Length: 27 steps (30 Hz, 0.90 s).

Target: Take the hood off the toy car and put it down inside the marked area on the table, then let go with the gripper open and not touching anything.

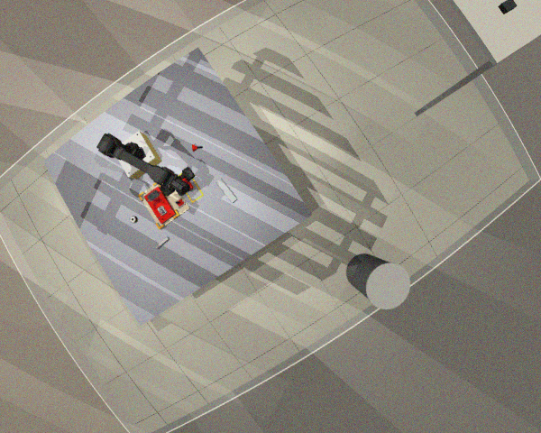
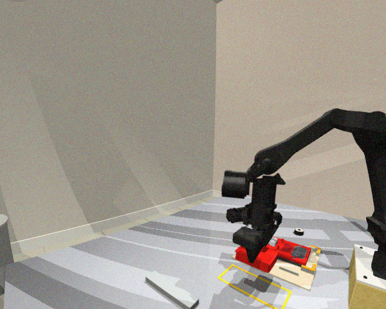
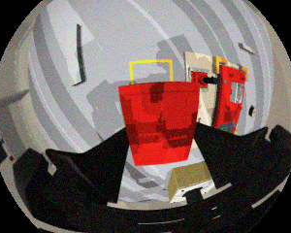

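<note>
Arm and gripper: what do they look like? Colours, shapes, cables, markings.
The arm is matte black all over, with thick rounded links and bulky joints. Its base sits on a tan box. The gripper is black too, blocky, with fingers tapering to a point. No cables, labels or markings show.

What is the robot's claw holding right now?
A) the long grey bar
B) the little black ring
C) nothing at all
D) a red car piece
D: the claw is clamped on the red hood, which fills the wrist view between the fingers, while the black ring and grey bar lie apart on the table.
</note>
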{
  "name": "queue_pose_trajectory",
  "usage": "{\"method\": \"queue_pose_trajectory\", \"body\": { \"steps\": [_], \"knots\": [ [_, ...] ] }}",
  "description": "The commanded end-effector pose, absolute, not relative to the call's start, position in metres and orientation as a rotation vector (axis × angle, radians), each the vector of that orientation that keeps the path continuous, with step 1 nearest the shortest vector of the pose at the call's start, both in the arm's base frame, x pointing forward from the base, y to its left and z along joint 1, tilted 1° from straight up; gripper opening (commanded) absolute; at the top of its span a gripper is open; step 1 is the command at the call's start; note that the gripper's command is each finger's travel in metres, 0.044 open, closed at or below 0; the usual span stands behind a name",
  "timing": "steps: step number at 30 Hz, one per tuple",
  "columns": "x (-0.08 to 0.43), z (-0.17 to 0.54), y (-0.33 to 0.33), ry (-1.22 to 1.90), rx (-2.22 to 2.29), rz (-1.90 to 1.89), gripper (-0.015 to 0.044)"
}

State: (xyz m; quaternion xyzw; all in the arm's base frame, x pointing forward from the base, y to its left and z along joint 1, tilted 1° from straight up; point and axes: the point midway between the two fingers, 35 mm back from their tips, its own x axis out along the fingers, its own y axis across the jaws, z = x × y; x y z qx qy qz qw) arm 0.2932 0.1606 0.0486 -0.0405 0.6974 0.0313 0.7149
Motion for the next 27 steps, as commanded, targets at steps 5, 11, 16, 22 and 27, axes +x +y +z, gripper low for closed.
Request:
{"method": "queue_pose_trajectory", "body": {
  "steps": [5, 11, 16, 22, 27],
  "knots": [
    [0.293, 0.041, 0.161, 1.549, -0.085, 0.069, 0.0000],
    [0.293, 0.036, 0.161, 1.549, -0.085, 0.069, 0.0000],
    [0.294, 0.032, 0.161, 1.549, -0.085, 0.069, 0.0000],
    [0.294, 0.027, 0.161, 1.549, -0.085, 0.069, 0.0000],
    [0.294, 0.022, 0.161, 1.549, -0.085, 0.069, 0.0000]
  ]
}}
